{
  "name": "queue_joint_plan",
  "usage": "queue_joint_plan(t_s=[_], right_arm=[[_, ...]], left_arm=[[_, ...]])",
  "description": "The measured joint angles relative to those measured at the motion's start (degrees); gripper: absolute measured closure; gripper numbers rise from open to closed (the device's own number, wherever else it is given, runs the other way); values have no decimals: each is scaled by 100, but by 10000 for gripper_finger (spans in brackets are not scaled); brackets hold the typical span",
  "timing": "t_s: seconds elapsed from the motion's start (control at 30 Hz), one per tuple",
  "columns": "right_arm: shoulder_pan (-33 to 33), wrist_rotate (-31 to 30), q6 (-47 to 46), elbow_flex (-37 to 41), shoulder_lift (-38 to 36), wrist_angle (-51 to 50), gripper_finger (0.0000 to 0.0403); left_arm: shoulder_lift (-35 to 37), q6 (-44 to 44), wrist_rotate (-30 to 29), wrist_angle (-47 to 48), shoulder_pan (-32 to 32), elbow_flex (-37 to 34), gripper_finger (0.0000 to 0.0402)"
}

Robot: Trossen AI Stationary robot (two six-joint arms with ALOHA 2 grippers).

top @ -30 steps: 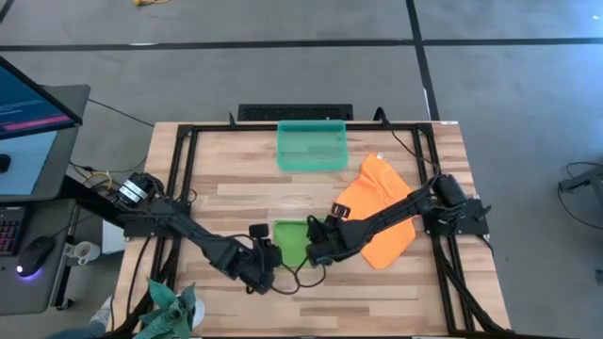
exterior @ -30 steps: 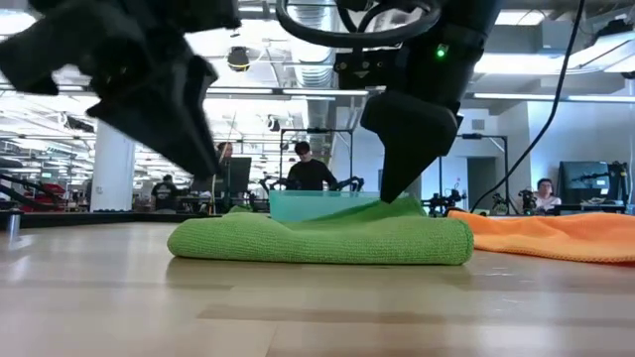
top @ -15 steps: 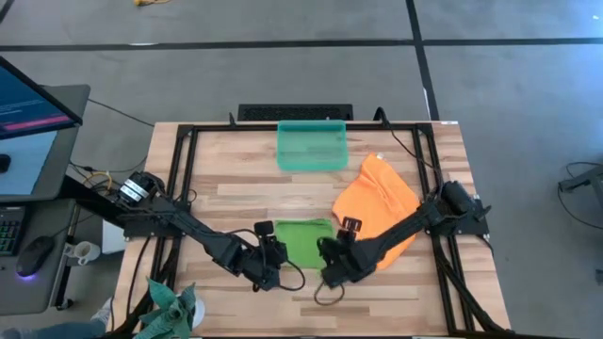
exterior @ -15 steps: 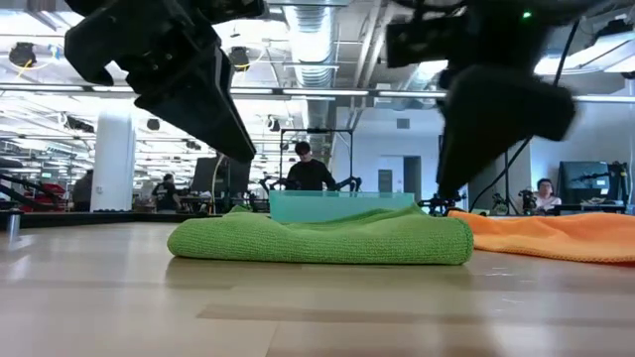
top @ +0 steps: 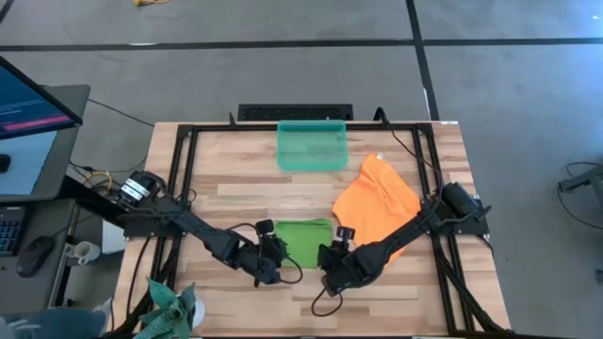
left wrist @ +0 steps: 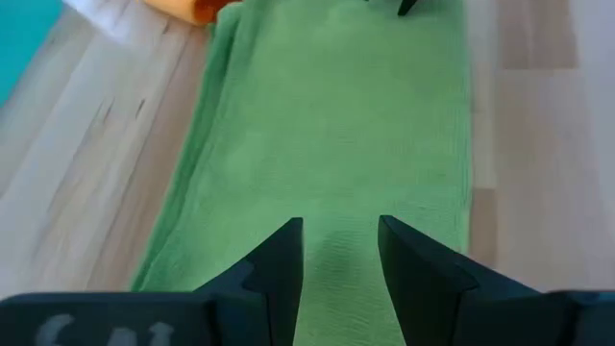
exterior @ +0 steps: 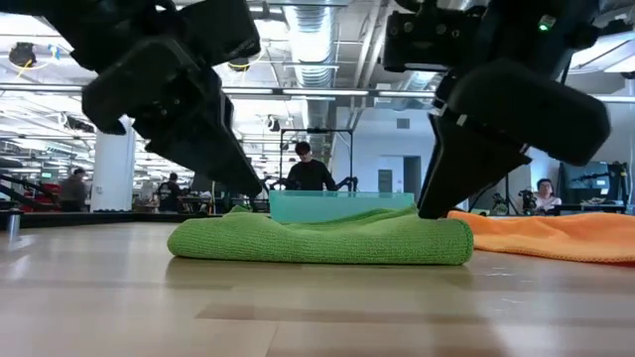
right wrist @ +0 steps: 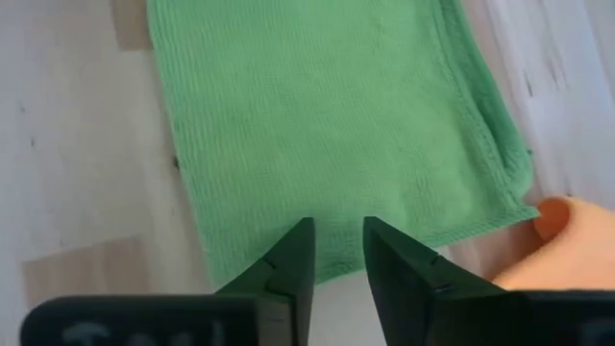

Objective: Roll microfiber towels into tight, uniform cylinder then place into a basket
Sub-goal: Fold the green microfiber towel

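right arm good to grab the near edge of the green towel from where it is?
Probably yes. The right gripper hovers just over the green towel edge with its fingers parted, nothing between them. The left gripper works the opposite end, and the orange towel lies off to the side.

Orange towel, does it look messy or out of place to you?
Yes. The orange towel lies crumpled and skewed on the table, partly under the right arm, unlike the green towel, which lies folded flat. The basket is empty.

Two towels: one green towel (top: pixel 302 241), one orange towel (top: pixel 379 205). One basket (top: pixel 312 145). One spiky plant (top: pixel 170 311). One monitor (top: pixel 28 102).
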State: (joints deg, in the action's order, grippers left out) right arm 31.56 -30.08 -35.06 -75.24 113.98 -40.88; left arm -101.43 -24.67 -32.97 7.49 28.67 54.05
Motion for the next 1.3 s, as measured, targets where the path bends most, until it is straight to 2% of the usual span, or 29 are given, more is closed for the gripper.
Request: queue_joint_plan(t_s=[0.13, 0.27, 0.4, 0.53, 0.87, 1.03, 1.3], right_arm=[[-73, 26, 7, 0, -9, 289, 295], [-216, 63, -36, 36, 73, 505, 296], [-424, 591, -94, 235, 173, 760, 296], [-541, 754, -97, 234, 154, 773, 296], [-429, 741, -90, 123, 109, 666, 296], [-327, 350, -52, -174, 109, 131, 296], [-66, -625, -44, -867, 109, -1506, 296]], left_arm=[[2, -200, 474, -164, -122, -261, 271], [2, -582, 577, -273, -137, -530, 271], [2, -822, 752, -248, -84, -693, 271], [11, -880, 1043, -264, -83, -704, 271], [122, -368, 786, 274, 63, -219, 271], [162, -41, 279, 420, 152, 67, 271], [162, 96, 65, 426, 123, 108, 272]])
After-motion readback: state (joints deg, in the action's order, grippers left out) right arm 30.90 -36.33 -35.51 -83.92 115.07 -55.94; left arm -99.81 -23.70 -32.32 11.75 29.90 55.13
